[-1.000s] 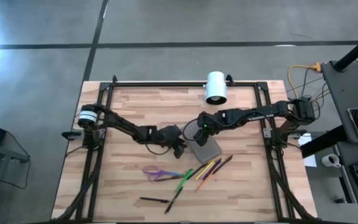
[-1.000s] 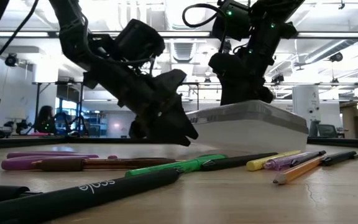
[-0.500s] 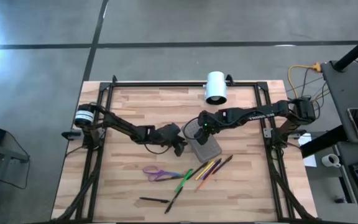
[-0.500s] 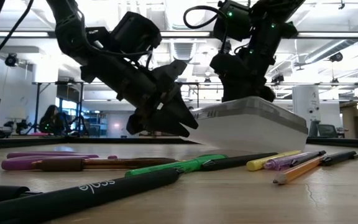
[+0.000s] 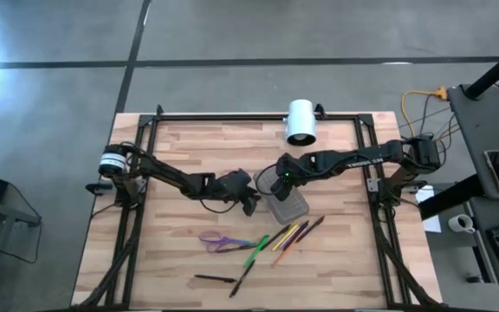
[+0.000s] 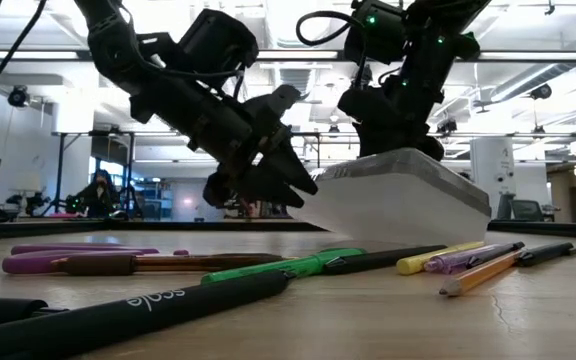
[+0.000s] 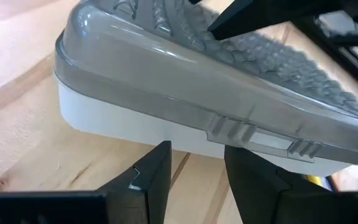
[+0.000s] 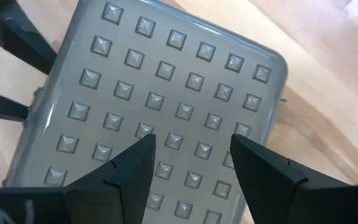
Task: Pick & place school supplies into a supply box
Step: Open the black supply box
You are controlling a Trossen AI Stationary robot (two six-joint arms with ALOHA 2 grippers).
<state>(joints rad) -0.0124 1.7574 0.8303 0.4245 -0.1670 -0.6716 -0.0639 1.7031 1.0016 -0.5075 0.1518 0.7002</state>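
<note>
The supply box (image 5: pixel 288 206), grey with a studded lid, sits tilted mid-table. My left gripper (image 7: pixel 197 152) is open at its left long side, by the latch tabs (image 7: pixel 234 131). My right gripper (image 8: pixel 191 146) stands open over the lid, pointing steeply down. Nearer the front edge, purple scissors (image 5: pixel 219 240), a green pen (image 5: pixel 256 251), several coloured pens (image 5: pixel 294 232) and a black pen (image 5: pixel 215 279) lie flat on the table. My left gripper has both open fingertips (image 7: pixel 159 155) at the lower edge of the box's white base (image 7: pixel 135 132), below the latch tabs. It comes from the table's left, slanting down. That side (image 6: pixel 313 200) is raised; the opposite bottom edge (image 6: pixel 438 240) stays on the table. My right gripper comes from above, and the tips of its open fingers (image 6: pixel 393 150) meet the studded lid (image 8: pixel 173 93). Its own fingers hide the exact spots in the wrist view. The lid slopes under them.
A white cylinder (image 5: pixel 301 121) lies at the table's far edge. Black frame rails (image 5: pixel 145 173) run along the left and right sides. Bare wood (image 5: pixel 180 147) lies far left of the box and at the front right corner.
My left gripper has risen at the box's left long side. That side has tipped up off the table while the opposite edge has stayed down. The lid now slopes more steeply.
</note>
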